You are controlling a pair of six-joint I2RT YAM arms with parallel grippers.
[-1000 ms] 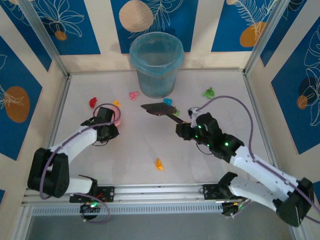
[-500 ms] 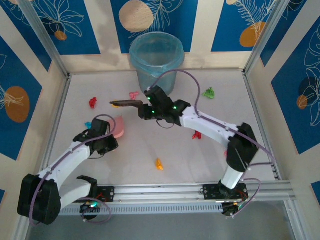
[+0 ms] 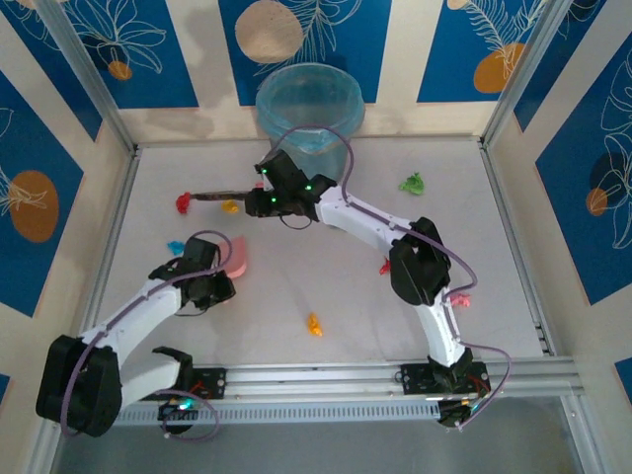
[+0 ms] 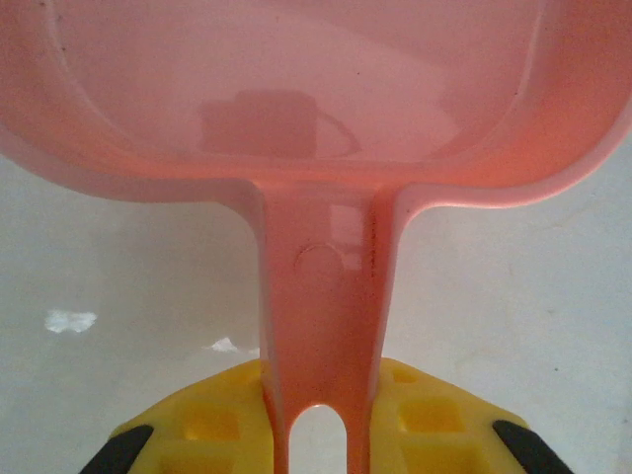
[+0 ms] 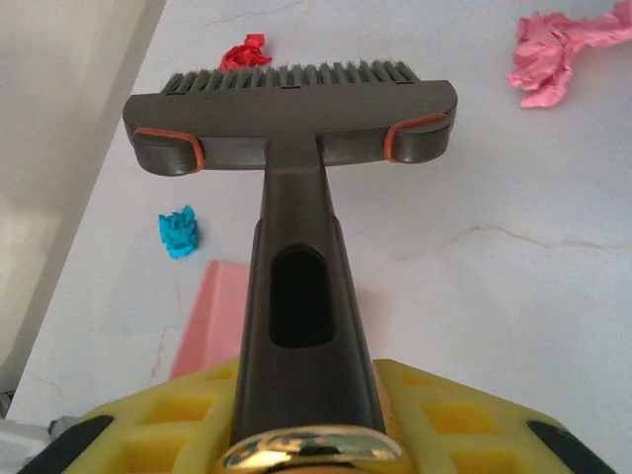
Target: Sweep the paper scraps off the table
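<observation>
Right pincer: clamped on the handle of the brush, stretched out to the far left part of the worktop.
Left pincer: clamped on the stem of the dustpan, at the near left.
Worktop: the paper scraps lie scattered across it, well apart from one another.
Bin: upright against the far wall; I cannot tell what it holds.
Dustpan: flat on the worktop, and the part of its tray seen from the left wrist is bare.
Brush: bristles down just beside a red scrap, with a cyan scrap between it and the dustpan.
Other scraps: an orange one near the brush, a green one far right, a pink one near right, another orange one near the front rail.
Done: judging by this, nothing gathered so far.
Left: nearly all of it; sweep each scrap into the dustpan.
Writing: none legible; only a small round moulded mark on the dustpan stem.
</observation>
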